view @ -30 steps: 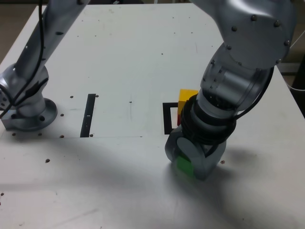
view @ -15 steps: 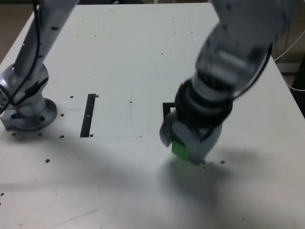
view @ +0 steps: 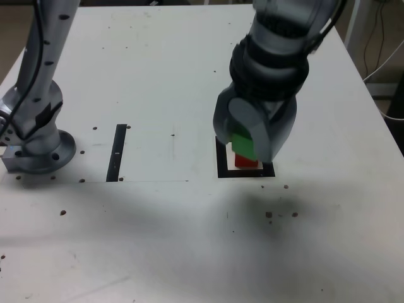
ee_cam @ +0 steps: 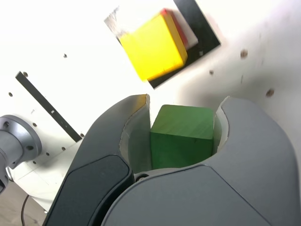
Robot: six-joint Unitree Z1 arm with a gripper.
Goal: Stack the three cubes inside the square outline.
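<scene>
Between the two curved grey jaws of the gripper [ee_cam: 182,123] sat the small matte green cube [ee_cam: 181,136], clamped on two opposite faces and held clear of the table. Being a cube, it had no long axis; in the wrist view one corner edge faced the camera, and its rear part was hidden in the gripper. In the exterior view the green cube [view: 243,144] hung just above the red cube [view: 246,162], which showed only as a low sliver. The yellow cube [ee_cam: 154,46] lay on the red one [ee_cam: 170,17], visible in the wrist view alone, blurred. Both stood within the thick black square outline [view: 221,161], partly covered by the gripper [view: 252,136]. Well apart lay a thin black strip [view: 117,152] on the white table [view: 158,76].
</scene>
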